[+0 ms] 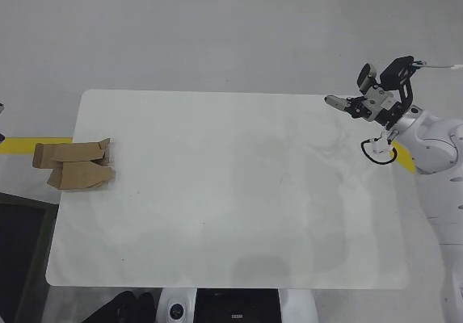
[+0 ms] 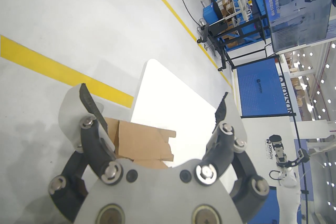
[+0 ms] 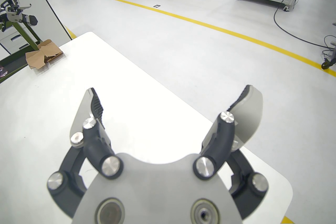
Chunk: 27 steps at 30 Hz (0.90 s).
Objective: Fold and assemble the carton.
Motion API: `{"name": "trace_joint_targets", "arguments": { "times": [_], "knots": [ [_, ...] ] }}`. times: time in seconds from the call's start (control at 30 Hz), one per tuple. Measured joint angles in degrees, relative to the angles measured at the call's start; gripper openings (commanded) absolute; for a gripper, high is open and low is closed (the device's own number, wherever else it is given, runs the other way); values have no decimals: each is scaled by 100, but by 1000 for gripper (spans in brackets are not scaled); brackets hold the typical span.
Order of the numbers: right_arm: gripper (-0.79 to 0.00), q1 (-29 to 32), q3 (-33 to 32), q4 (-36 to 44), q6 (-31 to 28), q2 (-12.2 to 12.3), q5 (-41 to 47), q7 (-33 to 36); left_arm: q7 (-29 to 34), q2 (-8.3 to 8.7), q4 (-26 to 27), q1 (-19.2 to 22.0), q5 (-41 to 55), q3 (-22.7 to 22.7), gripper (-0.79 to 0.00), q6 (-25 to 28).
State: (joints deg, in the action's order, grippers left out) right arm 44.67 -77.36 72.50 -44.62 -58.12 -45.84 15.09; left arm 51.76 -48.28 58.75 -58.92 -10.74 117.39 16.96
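While the flattened carton [image 1: 73, 165] lies across the table's [image 1: 231, 202] left edge, partly overhanging it, my left gripper [image 2: 154, 99] hangs just beyond it, jaws spread. My right gripper [image 3: 169, 93], jaws likewise spread, is above the far right corner.

1. The carton [image 1: 73, 164] lies on the left edge of the table [image 1: 231, 210] and partly overhangs it.
2. The left gripper [image 2: 155, 91], jaws spread, hangs off the table's left side near the carton, with a gap of floor between them.
3. A wide stretch of tabletop separates the carton from the right gripper [image 3: 169, 88], which is over the far right corner with its jaws spread.
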Motion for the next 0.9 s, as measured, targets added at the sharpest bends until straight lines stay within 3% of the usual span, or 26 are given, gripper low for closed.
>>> {"name": "trace_joint_targets", "arguments": {
  "times": [0.33, 0.73, 0.9],
  "knots": [
    [0, 0, 0, 0, 0, 0, 0, 0, -783, -155, 856, -1149, 474, -180, 0, -422],
    [0, 0, 0, 0, 0, 0, 0, 0, -855, -163, 877, -1173, 528, -190, 0, -470],
    [0, 0, 0, 0, 0, 0, 0, 0, -999, -190, 535, -1187, 907, -214, 0, -799]
  ]
}}
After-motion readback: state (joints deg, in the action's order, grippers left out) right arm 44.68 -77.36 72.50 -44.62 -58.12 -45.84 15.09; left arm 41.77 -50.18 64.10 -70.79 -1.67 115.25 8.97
